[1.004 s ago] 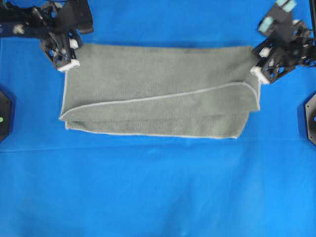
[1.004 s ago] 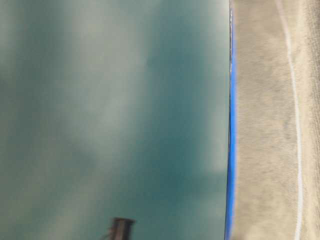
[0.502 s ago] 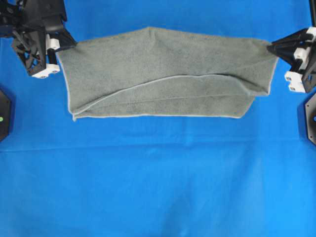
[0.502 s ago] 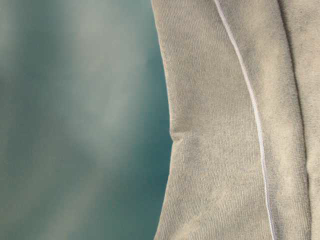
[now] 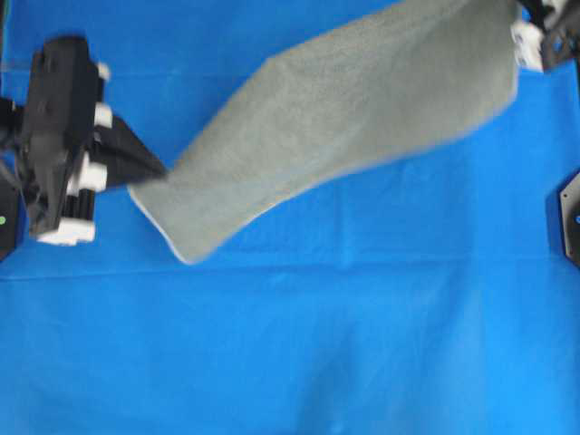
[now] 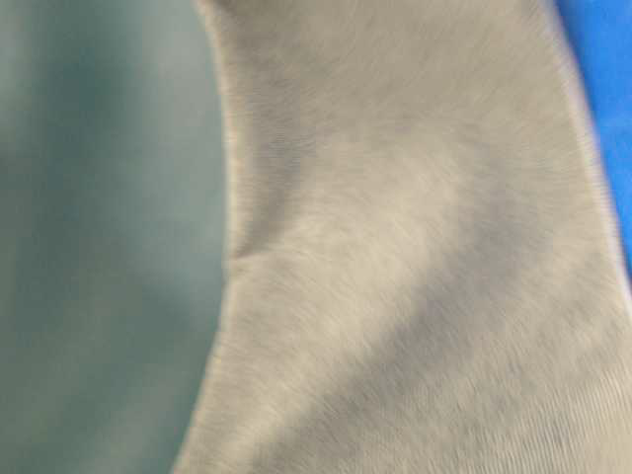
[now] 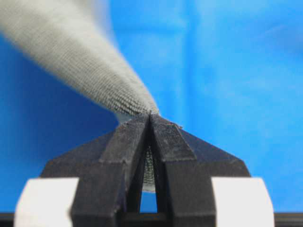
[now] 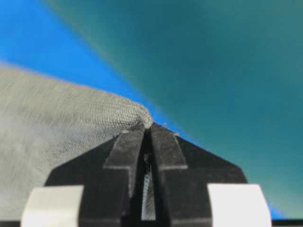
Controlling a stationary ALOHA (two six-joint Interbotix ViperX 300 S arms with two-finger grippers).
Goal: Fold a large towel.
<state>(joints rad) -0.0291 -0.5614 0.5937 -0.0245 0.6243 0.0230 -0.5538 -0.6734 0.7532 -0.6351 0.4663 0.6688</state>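
My left gripper (image 7: 150, 116) clamped on towel (image 5: 344, 127) corner, my right gripper (image 8: 147, 125) pinching the far-right corner, towel stretched diagonally over blue table (image 5: 290, 344).

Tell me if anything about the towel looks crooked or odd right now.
Yes. The towel hangs slanted across the blue table, pinched at opposite ends: the left end effector holds its end nearer mid-table, the right end effector at the far edge.
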